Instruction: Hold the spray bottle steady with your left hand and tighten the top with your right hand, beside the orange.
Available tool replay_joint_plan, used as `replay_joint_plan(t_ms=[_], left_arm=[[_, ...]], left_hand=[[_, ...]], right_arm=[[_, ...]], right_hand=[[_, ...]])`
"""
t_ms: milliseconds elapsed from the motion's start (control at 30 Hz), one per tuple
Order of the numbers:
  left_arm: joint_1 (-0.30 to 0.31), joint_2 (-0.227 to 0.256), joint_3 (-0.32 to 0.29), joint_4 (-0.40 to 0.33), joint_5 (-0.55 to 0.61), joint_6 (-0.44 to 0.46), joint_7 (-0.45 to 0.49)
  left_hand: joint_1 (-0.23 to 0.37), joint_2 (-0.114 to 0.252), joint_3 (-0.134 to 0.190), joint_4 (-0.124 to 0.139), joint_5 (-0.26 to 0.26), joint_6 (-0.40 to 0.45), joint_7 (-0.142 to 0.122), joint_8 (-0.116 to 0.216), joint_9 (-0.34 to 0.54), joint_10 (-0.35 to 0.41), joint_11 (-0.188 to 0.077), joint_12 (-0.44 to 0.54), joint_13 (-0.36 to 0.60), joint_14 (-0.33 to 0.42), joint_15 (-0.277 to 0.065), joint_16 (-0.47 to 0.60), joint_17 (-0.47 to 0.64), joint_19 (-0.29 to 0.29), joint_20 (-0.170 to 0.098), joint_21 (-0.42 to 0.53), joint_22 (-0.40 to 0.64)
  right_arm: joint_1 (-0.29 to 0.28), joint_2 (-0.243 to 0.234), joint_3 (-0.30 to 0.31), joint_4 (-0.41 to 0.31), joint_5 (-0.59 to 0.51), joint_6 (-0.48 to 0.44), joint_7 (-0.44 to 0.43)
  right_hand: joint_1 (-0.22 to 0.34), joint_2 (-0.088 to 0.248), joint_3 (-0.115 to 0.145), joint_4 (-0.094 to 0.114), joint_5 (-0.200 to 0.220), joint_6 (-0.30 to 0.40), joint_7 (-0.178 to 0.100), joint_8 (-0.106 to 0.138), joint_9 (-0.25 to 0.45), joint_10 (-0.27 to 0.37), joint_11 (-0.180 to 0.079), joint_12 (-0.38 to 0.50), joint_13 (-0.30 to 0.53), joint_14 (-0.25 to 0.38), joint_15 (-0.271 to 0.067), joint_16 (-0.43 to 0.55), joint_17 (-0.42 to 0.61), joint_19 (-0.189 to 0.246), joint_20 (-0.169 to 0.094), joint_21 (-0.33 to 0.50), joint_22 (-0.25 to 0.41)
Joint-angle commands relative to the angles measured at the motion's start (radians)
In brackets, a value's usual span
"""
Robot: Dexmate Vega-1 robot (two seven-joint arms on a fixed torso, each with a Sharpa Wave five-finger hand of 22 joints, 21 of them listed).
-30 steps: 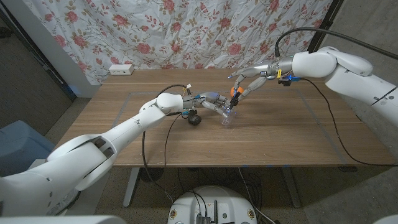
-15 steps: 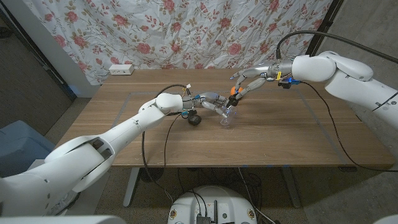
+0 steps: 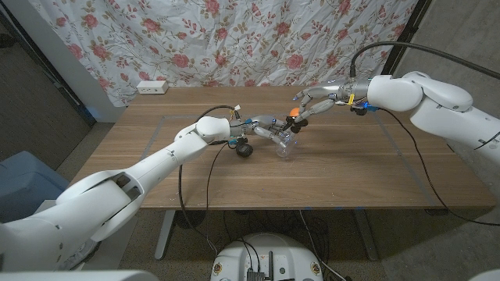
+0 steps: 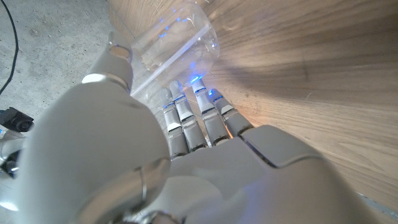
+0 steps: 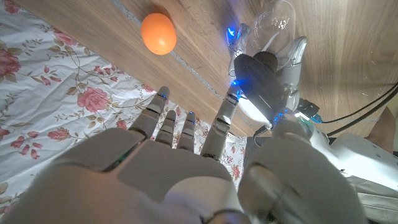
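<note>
A clear plastic spray bottle (image 3: 287, 146) stands near the table's middle, with a black spray top on it. My left hand (image 3: 268, 130) grips it from the side, fingers wrapped round its body. In the left wrist view the bottle (image 4: 177, 43) sits past my fingers (image 4: 193, 124). The orange (image 3: 294, 115) lies just behind the bottle. My right hand (image 3: 316, 104) is beside the orange with its fingers on the spray top. The right wrist view shows the orange (image 5: 158, 33), the bottle (image 5: 275, 22) and my left hand (image 5: 264, 81) around it.
A small black camera is mounted on my left wrist. A white power strip (image 3: 151, 87) sits at the far left edge, in front of a floral curtain (image 3: 234, 39). Cables trail from both arms.
My right hand has barely moved and is still near the bottle, beside the orange. The left hand keeps its grip on the bottle, which has hardly moved.
</note>
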Motion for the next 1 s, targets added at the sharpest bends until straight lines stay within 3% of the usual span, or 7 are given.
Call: replay_joint_plan(t_ms=[33,533,1000], left_arm=[[-0.006,-0.004,0.004,0.003,0.004,0.002,0.001],[-0.001,0.003,0.005,-0.016,0.002,0.016,-0.002],[-0.013,-0.011,0.010,0.011,-0.001,0.006,-0.012]], left_hand=[[0.001,0.117,0.003,0.005,0.005,0.052,-0.002,0.152,0.005,0.037,-0.027,0.001,0.000,0.006,-0.129,0.000,0.002,0.003,-0.071,-0.005,0.003],[0.001,0.119,0.003,0.005,0.005,0.051,-0.003,0.154,0.005,0.037,-0.025,-0.001,0.002,0.006,-0.129,-0.001,0.003,0.004,-0.070,-0.005,0.003],[0.001,0.122,0.004,0.006,0.006,0.054,-0.001,0.157,0.005,0.037,-0.023,-0.003,0.003,0.007,-0.129,-0.003,0.003,0.004,-0.069,-0.004,0.003]], right_arm=[[-0.074,-0.017,0.025,-0.068,-0.077,-0.077,-0.091],[-0.153,0.007,0.025,-0.133,-0.209,-0.171,-0.195],[-0.187,0.026,0.016,-0.160,-0.323,-0.232,-0.235]], right_hand=[[-0.012,0.006,-0.005,-0.003,-0.005,0.036,0.001,0.014,-0.001,0.025,-0.002,0.005,0.001,0.023,-0.002,0.010,0.001,0.021,-0.003,0.009,0.002],[-0.005,0.015,-0.005,-0.037,-0.002,0.174,0.006,0.035,-0.004,0.112,-0.026,0.009,0.000,0.103,-0.050,0.034,-0.006,0.085,-0.010,0.010,0.004],[0.019,0.019,0.000,-0.066,-0.001,0.231,0.000,0.054,0.010,0.166,-0.043,0.012,-0.001,0.152,-0.076,0.050,-0.010,0.135,-0.026,0.015,0.005]])
